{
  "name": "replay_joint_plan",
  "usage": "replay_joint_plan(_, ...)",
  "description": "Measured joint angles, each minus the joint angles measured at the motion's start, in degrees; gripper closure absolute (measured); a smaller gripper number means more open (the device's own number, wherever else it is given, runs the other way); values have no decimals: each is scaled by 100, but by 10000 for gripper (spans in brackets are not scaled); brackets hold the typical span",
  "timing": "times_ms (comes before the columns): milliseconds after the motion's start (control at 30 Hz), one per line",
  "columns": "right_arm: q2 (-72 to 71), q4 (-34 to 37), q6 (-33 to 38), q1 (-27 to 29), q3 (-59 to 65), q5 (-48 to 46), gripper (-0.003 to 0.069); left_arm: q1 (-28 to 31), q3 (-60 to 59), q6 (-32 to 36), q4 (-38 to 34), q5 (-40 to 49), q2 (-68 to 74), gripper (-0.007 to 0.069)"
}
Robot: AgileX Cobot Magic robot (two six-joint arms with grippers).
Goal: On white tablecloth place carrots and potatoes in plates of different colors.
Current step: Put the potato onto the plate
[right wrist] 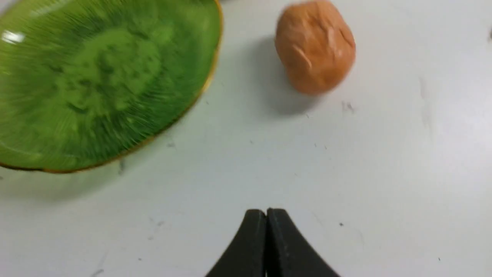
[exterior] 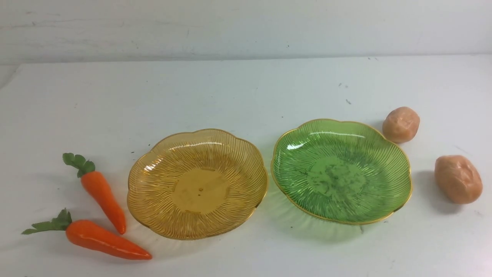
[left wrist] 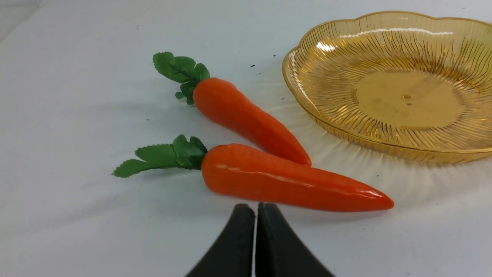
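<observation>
Plainly, both plates are bare: the amber plate [exterior: 198, 184] and green plate [exterior: 340, 171] sit side by side, rims almost touching. The far carrot [exterior: 102, 192] and near carrot [exterior: 103, 240] lie beside the amber plate toward the left edge. The round potato [exterior: 401, 124] sits just beside the green rim, and the oval potato [exterior: 458, 179] lies nearer the right edge. The left gripper [left wrist: 255, 209] hangs low, its jaws pressed together and holding nothing. The right gripper [right wrist: 266, 213] is likewise closed tight and empty. Everything rests on a speckled white tablecloth [exterior: 230, 88] backed by a white wall [exterior: 246, 27]. The near carrot lies just ahead of the left gripper. The oval potato and green plate lie well ahead of the right, in a blurred view.
</observation>
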State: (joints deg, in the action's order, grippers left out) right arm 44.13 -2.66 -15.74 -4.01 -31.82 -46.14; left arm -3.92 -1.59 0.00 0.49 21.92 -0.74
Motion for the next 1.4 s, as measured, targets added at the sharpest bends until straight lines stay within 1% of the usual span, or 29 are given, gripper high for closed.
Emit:
replay_joint_plan(167, 1384, -556, -747, 0, -201, 93, 655, 0, 0, 0, 0, 0, 0, 628)
replay_joint_plan(267, 1934, -802, -887, 0, -481, 112, 629, 0, 0, 0, 0, 0, 0, 628)
replay_joint_plan(367, 2436, -1025, -925, 0, -887, 146, 584, 0, 0, 0, 0, 0, 0, 628)
replay_joint_plan(533, 3096, -1398, -936, 0, -1561, 239, 468, 0, 0, 0, 0, 0, 0, 628)
replay_joint_plan(567, 3252, -1490, -936, 0, -1714, 278, 428, 0, 0, 0, 0, 0, 0, 628)
replay_joint_plan(600, 3343, -1552, -942, 0, -1799, 293, 403, 0, 0, 0, 0, 0, 0, 628)
replay_joint_plan(633, 3494, -1645, -946, 0, -1934, 329, 358, 0, 0, 0, 0, 0, 0, 628)
replay_joint_plan(800, 4008, -1934, -946, 0, -2300, 441, 202, 0, 0, 0, 0, 0, 0, 628)
replay_joint_plan(867, 4284, -2078, -946, 0, -2444, 527, 124, 0, 0, 0, 0, 0, 0, 628)
replay_joint_plan(1000, 4739, -2344, -949, 0, -2557, 755, 42, 0, 0, 0, 0, 0, 0, 628)
replay_joint_plan(1133, 5213, -2658, -999, 0, -2570, 960, 16, 0, 0, 0, 0, 0, 0, 628)
replay_joint_plan(1400, 5996, -3398, -1516, 0, -2576, 1109, 18, 0, 0, 0, 0, 0, 0, 628)
